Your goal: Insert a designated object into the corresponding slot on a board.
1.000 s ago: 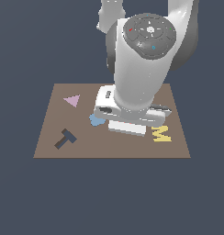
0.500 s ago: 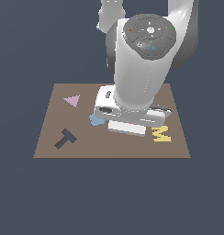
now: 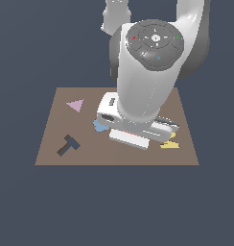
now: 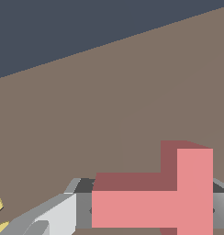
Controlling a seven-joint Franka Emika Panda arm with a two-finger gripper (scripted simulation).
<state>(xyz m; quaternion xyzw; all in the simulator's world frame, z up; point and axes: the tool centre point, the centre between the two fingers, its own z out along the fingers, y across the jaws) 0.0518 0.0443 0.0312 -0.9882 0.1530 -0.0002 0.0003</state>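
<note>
The arm hangs low over the middle of the brown board (image 3: 52, 144), its bulk hiding most of what lies under it in the exterior view. In the wrist view the pink T block (image 4: 153, 195) fills the foreground, seated between grey gripper (image 4: 150, 209) parts on either side of it; the gripper looks clamped on the T block, though the contact faces themselves are hidden behind the block. The board surface shows beyond the block, so I judge it to be just at or barely above the board, near the centre.

The dark T slot (image 3: 68, 145) lies uncovered at about 8 o'clock from the arm in the exterior view, near the board's front corner and well apart from the gripper. A pale pink triangle (image 3: 75, 104) sits at about 10 o'clock, a light-blue piece (image 3: 99, 126) peeks out beside the wrist, and a yellow piece (image 3: 170, 144) shows at about 4 o'clock.

The step in hand reads as the carry, just begun, with the grasp done. The next move calls for lifting the block clear, travelling toward 8 o'clock over the slot, turning the wrist so the crossbar and stem match the tilted cut-out, then lowering straight in.
</note>
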